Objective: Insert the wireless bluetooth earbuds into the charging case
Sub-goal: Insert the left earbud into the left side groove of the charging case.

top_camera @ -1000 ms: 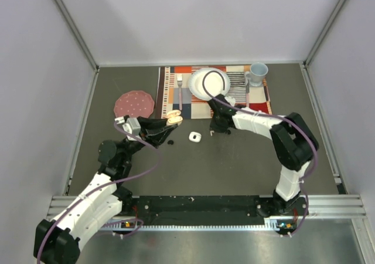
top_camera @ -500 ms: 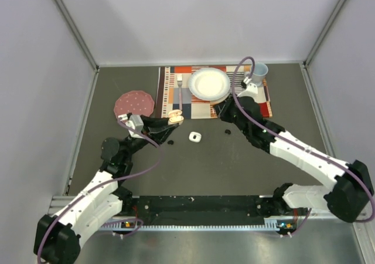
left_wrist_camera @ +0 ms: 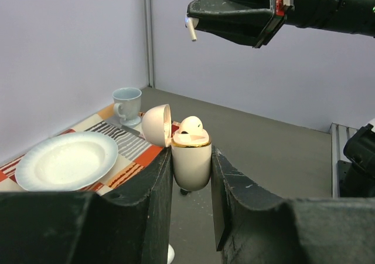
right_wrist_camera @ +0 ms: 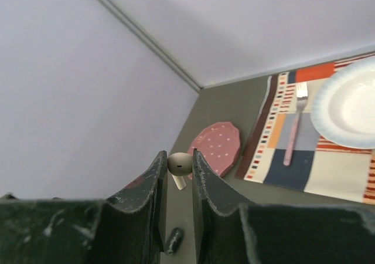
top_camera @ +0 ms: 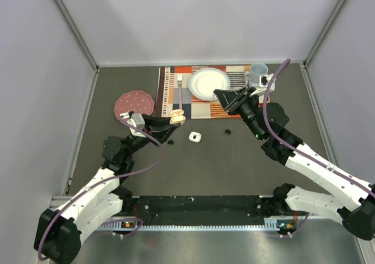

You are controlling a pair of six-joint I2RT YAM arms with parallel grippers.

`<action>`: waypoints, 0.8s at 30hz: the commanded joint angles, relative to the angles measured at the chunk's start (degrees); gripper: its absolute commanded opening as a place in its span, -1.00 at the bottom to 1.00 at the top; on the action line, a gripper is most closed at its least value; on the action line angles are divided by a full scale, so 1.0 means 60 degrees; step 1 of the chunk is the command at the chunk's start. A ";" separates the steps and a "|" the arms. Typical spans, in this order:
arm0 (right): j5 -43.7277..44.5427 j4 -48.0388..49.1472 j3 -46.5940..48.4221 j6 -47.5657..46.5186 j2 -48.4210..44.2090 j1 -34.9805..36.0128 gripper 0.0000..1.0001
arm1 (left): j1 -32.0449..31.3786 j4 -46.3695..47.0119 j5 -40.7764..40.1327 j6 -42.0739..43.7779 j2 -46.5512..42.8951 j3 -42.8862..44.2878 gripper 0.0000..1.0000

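My left gripper [top_camera: 173, 121] is shut on a pale pink charging case [left_wrist_camera: 191, 158], held upright above the table with its lid [left_wrist_camera: 157, 125] swung open. One pale earbud [left_wrist_camera: 190, 125] sits in the case. My right gripper [top_camera: 218, 94] hangs in the air to the case's right, over the placemat's edge. It is shut on another pale earbud [right_wrist_camera: 180, 164], pinched by the head with the stem pointing down; this earbud [left_wrist_camera: 191, 28] also shows high in the left wrist view. Two black earbuds [top_camera: 170, 141] [top_camera: 227, 131] lie on the table.
A small white object [top_camera: 195, 136] lies between the black buds. At the back, a striped placemat [top_camera: 170, 94] carries a fork [top_camera: 180, 95], a white plate [top_camera: 209, 83] and a pale blue mug [top_camera: 257, 73]. A pink dotted coaster [top_camera: 134, 104] lies to its left.
The right arm has swung up and away from the table near the mat, lifting the pale earbud into the air. The left gripper with the case has barely moved.
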 commanded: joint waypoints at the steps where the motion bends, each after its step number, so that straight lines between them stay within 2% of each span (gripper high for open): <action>1: -0.1009 0.1130 0.0090 0.0314 -0.0011 0.0092 -1.00 | 0.0002 0.0906 0.0234 -0.0174 0.0096 0.0346 -1.00; 5: -0.1580 0.1701 0.0119 0.0594 0.0150 0.0209 -1.00 | 0.0002 0.1082 0.0205 -0.0189 0.0155 0.0316 -1.00; 15: -0.2269 0.1907 0.0880 0.0052 0.1117 0.1497 -1.00 | -0.0013 0.1521 0.0088 -0.0276 0.0345 0.0258 -1.00; 24: -0.2840 0.1864 0.1291 -0.0081 0.1629 0.1733 -1.00 | -0.0027 0.1668 0.0146 -0.0233 0.0404 0.0273 -1.00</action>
